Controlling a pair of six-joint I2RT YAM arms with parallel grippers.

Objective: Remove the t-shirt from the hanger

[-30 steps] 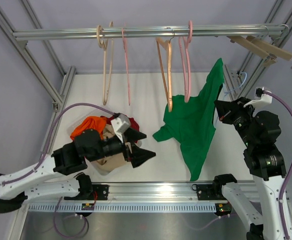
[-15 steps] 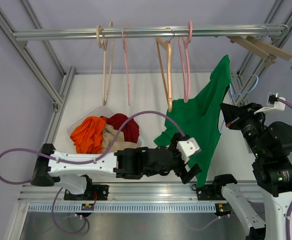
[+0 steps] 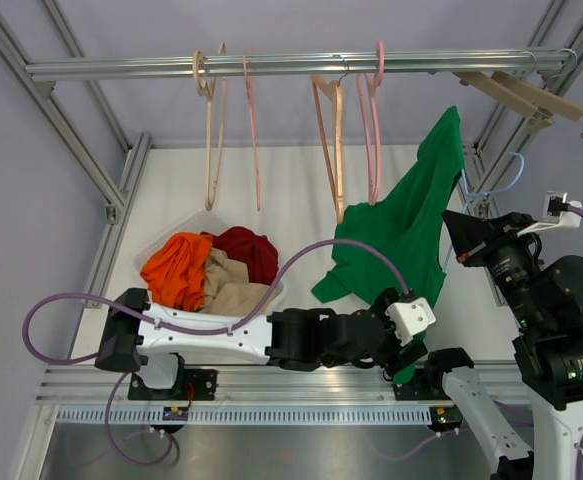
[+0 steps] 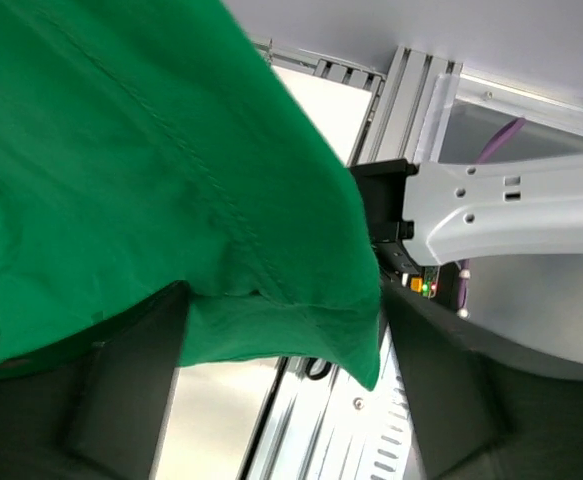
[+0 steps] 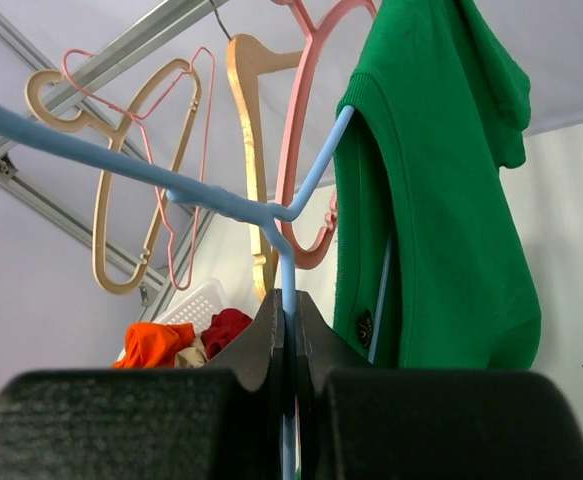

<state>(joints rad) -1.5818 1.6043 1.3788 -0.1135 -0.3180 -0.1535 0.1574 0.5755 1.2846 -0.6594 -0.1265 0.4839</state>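
Note:
The green t-shirt (image 3: 401,235) hangs on a blue hanger (image 3: 503,176), held off the rail at the right. My right gripper (image 3: 463,232) is shut on the hanger's bare arm. In the right wrist view the shirt (image 5: 441,200) drapes over one hanger arm, and the other arm is bare. My left gripper (image 3: 408,347) reaches across to the shirt's lower end. In the left wrist view it (image 4: 281,375) is open, and the shirt's hem (image 4: 291,330) hangs between its fingers (image 4: 121,400).
A metal rail (image 3: 271,66) carries wooden (image 3: 329,130) and pink hangers (image 3: 373,120). More wooden hangers (image 3: 531,95) lie at the top right. A white basket (image 3: 206,272) with orange, red and beige clothes stands at the front left. The frame's front rail (image 4: 316,440) is just below the left gripper.
My left arm has swung from the basket across to the right, under the shirt's lower end. My right arm has lifted the hanger and shirt and moved them right.

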